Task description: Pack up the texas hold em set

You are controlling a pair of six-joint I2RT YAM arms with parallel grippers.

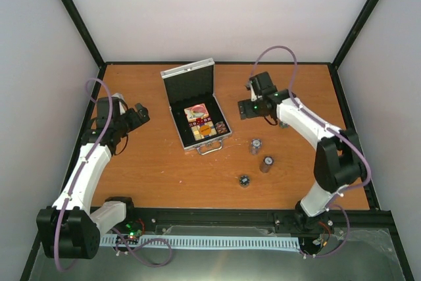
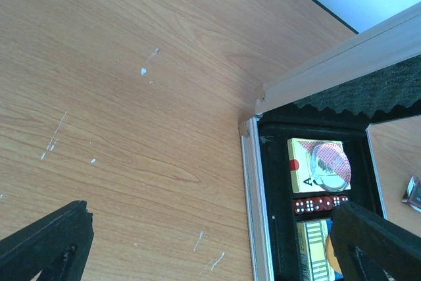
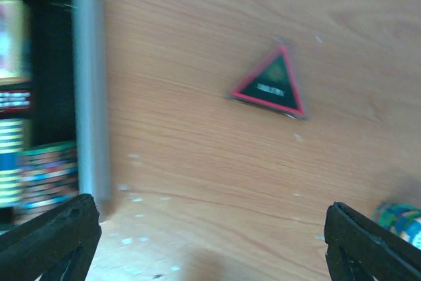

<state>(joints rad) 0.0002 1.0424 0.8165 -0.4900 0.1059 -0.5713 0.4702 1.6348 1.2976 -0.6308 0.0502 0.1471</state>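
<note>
The silver case point(image 1: 205, 143) lies open mid-table with its lid point(image 1: 189, 80) upright. Its black lining holds card decks, red dice point(image 2: 319, 203), a clear disc point(image 2: 332, 162) and an orange disc point(image 1: 206, 129). Four dark chip stacks point(image 1: 255, 145) point(image 1: 266, 164) point(image 1: 244, 180) stand on the table to the case's right. The triangular button point(image 3: 270, 85), black with a red edge, lies flat on the wood beside the case rim point(image 3: 85, 97). My right gripper point(image 1: 248, 108) is open and empty above the table just right of the case. My left gripper point(image 1: 139, 115) is open and empty left of the case point(image 2: 253, 195).
The wooden table is ringed by a black frame with white walls behind and at both sides. One chip stack point(image 3: 398, 218) shows at the lower right of the right wrist view. A small object point(image 2: 413, 193) lies beyond the case's far side.
</note>
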